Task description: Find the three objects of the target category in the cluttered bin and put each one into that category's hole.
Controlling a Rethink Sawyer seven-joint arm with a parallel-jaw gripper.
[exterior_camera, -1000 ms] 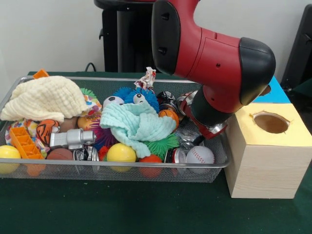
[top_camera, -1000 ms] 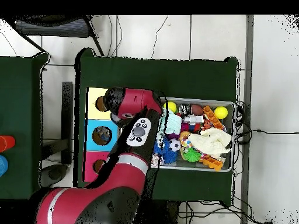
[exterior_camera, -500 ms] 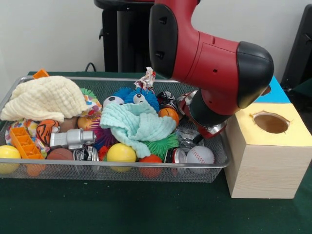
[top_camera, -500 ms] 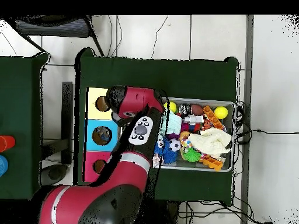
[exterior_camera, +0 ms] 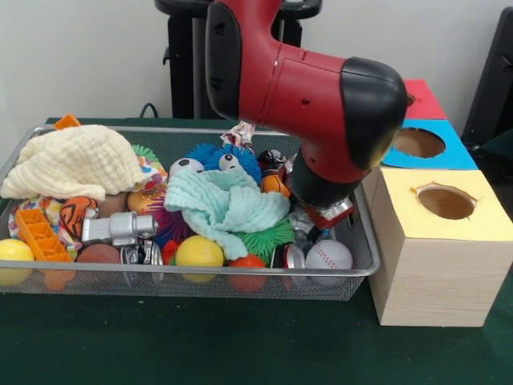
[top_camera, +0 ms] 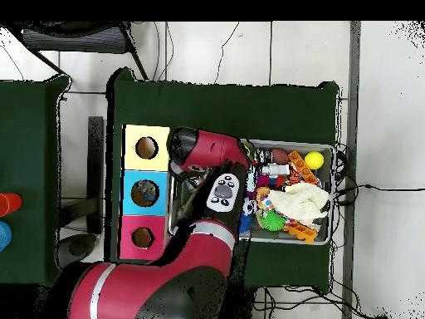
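Observation:
The silver wire-mesh bin (exterior_camera: 200,273) lies on the green table, full of toys; the overhead view shows it too (top_camera: 334,151). My red and black arm (exterior_camera: 304,88) hangs low over the bin's right end. The gripper is hidden under the wrist among the clutter. A crumpled see-through piece (exterior_camera: 304,220) seems to lie just below the wrist, next to shiny cans; I cannot make out any others. The red-topped box (exterior_camera: 425,98) stands at the back right, its hole mostly hidden by the arm. The overhead view shows the hole (top_camera: 143,238) open.
A blue-topped box (exterior_camera: 433,152) and a yellow-topped box (exterior_camera: 445,249) stand right of the bin. In the bin lie a cream cloth (exterior_camera: 72,160), a mint cloth (exterior_camera: 224,200), a baseball (exterior_camera: 329,255), a yellow ball (exterior_camera: 199,252) and an orange tray (exterior_camera: 40,234).
The arm has shifted a little over the bin's right end, leftward in the front view. The blue and red tops now show.

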